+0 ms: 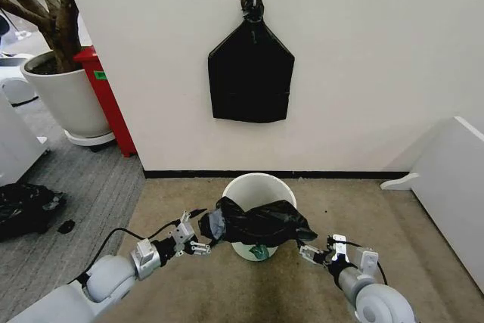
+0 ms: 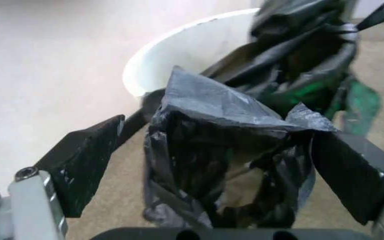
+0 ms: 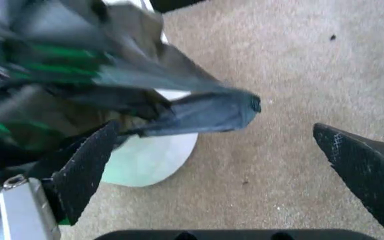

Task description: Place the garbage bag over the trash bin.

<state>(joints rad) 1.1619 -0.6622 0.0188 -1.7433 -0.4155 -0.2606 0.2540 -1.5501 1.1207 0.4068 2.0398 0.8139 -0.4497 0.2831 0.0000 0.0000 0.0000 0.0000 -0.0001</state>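
Draping across the near rim of the trash bin (image 1: 257,187), the garbage bag (image 1: 261,222) sits bunched, mouth not spread. Left tool (image 1: 198,241) and right tool (image 1: 308,253) both gape open at its ends, gripping nothing. Judging by this, opening and seating over the rim remain.

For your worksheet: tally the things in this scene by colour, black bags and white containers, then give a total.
Black bags: 3, the garbage bag draped on the bin, the bundle hung on the wall, a lumpy bag on the floor.
White containers: 2, the trash bin and the plant pot.
Total: 5.
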